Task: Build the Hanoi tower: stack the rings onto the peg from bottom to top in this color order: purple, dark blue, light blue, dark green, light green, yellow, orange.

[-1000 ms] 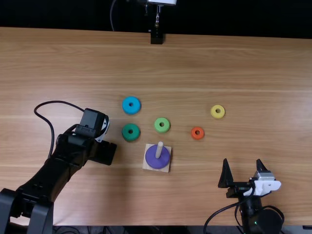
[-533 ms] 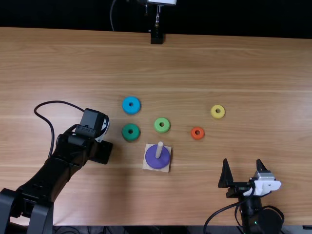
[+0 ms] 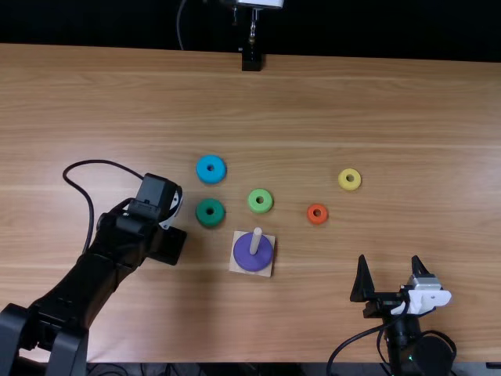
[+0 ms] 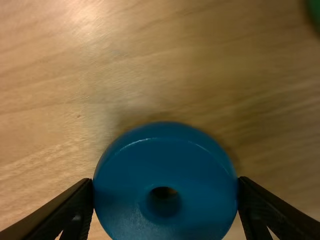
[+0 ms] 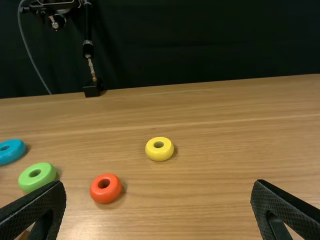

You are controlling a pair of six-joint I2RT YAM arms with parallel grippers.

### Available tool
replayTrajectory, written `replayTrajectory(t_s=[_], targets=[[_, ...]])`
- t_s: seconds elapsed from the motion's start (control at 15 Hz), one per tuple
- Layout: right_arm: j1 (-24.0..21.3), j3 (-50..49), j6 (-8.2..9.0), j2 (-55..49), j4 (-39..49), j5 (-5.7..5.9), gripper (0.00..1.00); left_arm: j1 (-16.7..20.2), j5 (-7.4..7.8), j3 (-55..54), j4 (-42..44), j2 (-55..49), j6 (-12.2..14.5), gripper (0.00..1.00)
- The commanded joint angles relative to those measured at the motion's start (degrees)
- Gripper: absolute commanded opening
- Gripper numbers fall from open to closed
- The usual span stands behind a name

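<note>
My left gripper [image 3: 167, 245] is above the table, left of the peg base. In the left wrist view, both fingers of the left gripper [image 4: 165, 184] press the sides of the dark blue ring [image 4: 125, 192]. The purple ring [image 3: 245, 256] lies around the peg [image 3: 256, 239] on its square base [image 3: 236, 267]. Loose on the table are the light blue [image 3: 202, 171], dark green [image 3: 201, 215], light green [image 3: 253, 207], yellow [image 3: 343, 184] and orange rings [image 3: 312, 219]. My right gripper [image 3: 390, 260] stands open near the right front; in the right wrist view the right gripper [image 5: 159, 185] has nothing between its fingers.
A black-based stand [image 3: 251, 61] is at the far edge of the wooden table [image 3: 376, 102]. Cables loop beside both arms. The dark green ring is the loose ring closest to the left gripper.
The left arm first closed its gripper, then moved a little to the right. The right arm and the rings on the table have kept their places.
</note>
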Motion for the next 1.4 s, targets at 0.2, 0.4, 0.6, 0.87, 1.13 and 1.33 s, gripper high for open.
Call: replayTrajectory(t_s=[0.2, 0.4, 0.6, 0.87, 1.13, 1.33], targets=[[-0.82, -0.88, 0.05, -0.73, -0.62, 0.0, 1.0, -0.96, 0.2, 12.52, -9.81, -0.06, -0.43, 0.0], [-0.82, -0.88, 0.05, -0.73, -0.51, 0.0, 1.0, -1.49, 0.63, 20.61, -23.83, 0.2, -0.74, 0.0], [-0.82, -0.88, 0.05, -0.73, -0.62, 0.0, 1.0, -3.51, 0.73, 27.9, -28.58, 0.47, -3.59, 0.0], [-0.82, -0.88, 0.05, -0.73, -0.62, 0.0, 1.0, -8.08, 0.73, 35.99, -32.48, 0.91, -8.86, 0.0], [-0.82, -0.88, 0.05, -0.73, -0.51, 0.0, 1.0, -12.92, 0.73, 44.78, -41.13, 3.98, -11.82, 0.0], [-0.82, -0.88, 0.05, -0.73, -0.62, 0.0, 1.0, -15.99, 0.73, 51.9, -42.82, 7.76, -14.45, 0.0]])
